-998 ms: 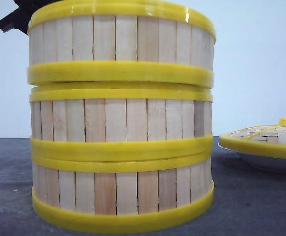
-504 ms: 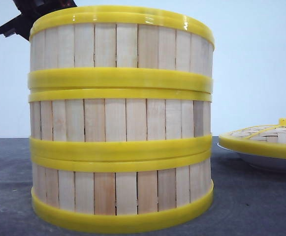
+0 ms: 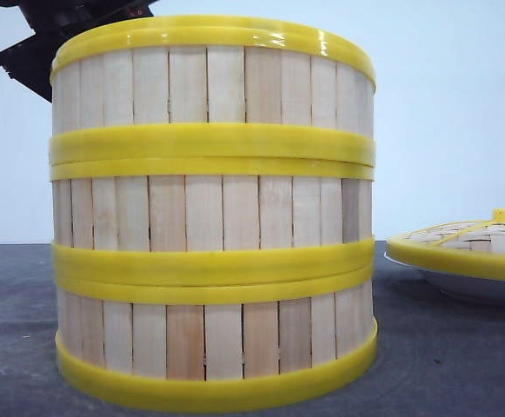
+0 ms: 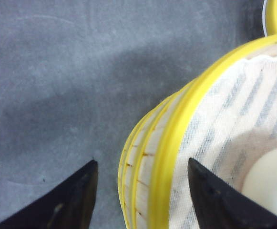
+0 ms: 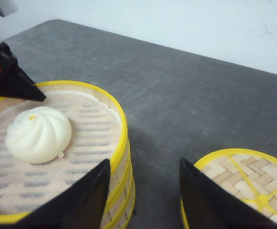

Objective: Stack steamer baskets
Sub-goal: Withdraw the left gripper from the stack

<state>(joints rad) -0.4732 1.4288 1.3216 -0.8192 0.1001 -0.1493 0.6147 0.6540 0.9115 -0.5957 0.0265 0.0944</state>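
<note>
Three steamer baskets stand stacked in the front view: the bottom basket (image 3: 213,339), the middle basket (image 3: 213,213) and the top basket (image 3: 213,82). The top basket (image 5: 57,143) has a cloth liner and holds a white bun (image 5: 38,134). My left gripper (image 4: 142,161) is open and straddles the top basket's yellow rim (image 4: 164,157), one finger outside the wall and one inside, neither touching it. From the front, only a dark part of the left gripper (image 3: 35,43) shows behind the stack. My right gripper (image 5: 145,161) is open and empty, held back on the near side of the stack and the lid.
A domed woven lid (image 3: 474,243) with a yellow rim and knob rests on a white plate (image 3: 469,285) to the right of the stack. The lid (image 5: 243,183) lies some way beyond my right gripper. The grey table (image 3: 452,365) runs back to a white wall.
The top basket has come down from a tilted position just above the stack and now sits level on the middle basket. The gap between their rims has closed.
</note>
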